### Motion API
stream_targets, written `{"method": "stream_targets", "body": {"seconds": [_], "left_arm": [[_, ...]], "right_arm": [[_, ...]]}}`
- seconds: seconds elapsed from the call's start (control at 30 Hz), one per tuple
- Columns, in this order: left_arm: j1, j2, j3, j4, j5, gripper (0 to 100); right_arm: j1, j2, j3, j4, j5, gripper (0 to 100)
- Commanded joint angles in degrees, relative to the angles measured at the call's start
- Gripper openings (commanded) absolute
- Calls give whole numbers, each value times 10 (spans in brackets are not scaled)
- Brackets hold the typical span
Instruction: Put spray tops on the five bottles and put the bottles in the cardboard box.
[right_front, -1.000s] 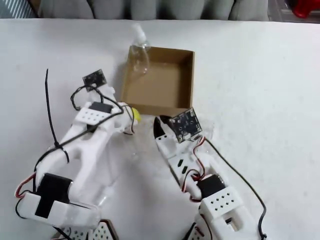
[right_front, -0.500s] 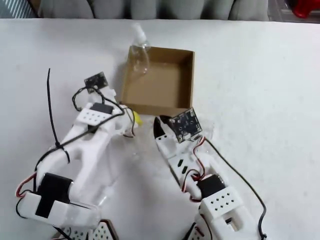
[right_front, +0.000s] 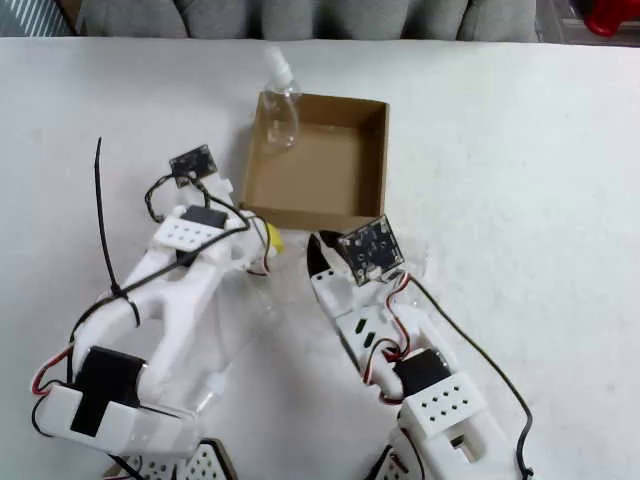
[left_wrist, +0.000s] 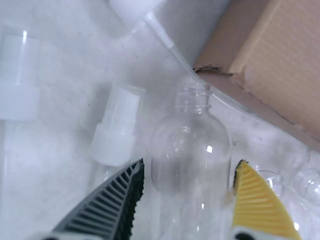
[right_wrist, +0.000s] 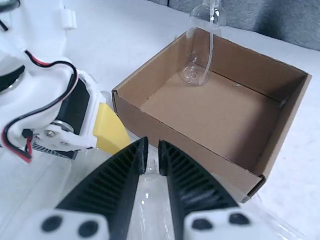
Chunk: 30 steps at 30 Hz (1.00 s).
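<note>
On the white table (right_front: 530, 150), ahead of both arms: the cardboard box (right_front: 365, 165), open side up. Inside it, in the far corner on the left arm's side: one bottle with spray top (right_front: 280, 105), leaning against the wall with its head above the rim and its dip tube plain through the clear plastic.

Just outside the box's near wall, toward the left corner: the left gripper (left_wrist: 187, 192). Released, with the black finger (left_wrist: 117, 200) and the yellow finger (left_wrist: 255, 200) spread wide to either side of a capless bottle (left_wrist: 192, 145). Open neck of that bottle toward the box, almost at the foot of the wall. Cannot tell whether either finger touches the plastic.

Beside the capless bottle, on the side away from the box: three loose spray tops, one just next to it (left_wrist: 115, 132), one farther out (left_wrist: 17, 77), and one (left_wrist: 132, 7) with its thin tube running to the box's corner. Between the yellow finger and the box wall: more clear bottles (left_wrist: 300, 185), blurred.

Also just short of the near wall, about at its middle and to the right of the yellow finger: the right gripper (right_wrist: 151, 150). Clenched, the ribbed black fingers drawn together to a narrow slit, nothing between them. Points at the box wall, tips apart from the cardboard.
</note>
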Motion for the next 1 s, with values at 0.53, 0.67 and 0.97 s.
{"method": "stream_targets", "body": {"seconds": [0.53,0.67,0.97], "left_arm": [[7,54,-64,9,-10,262],[7,34,-64,5,-11,85],[3,-82,-29,11,-24,27]], "right_arm": [[0,-8,-34,0,-2,17],[0,-10,-34,0,-2,17],[0,-12,-34,0,-2,17]]}}
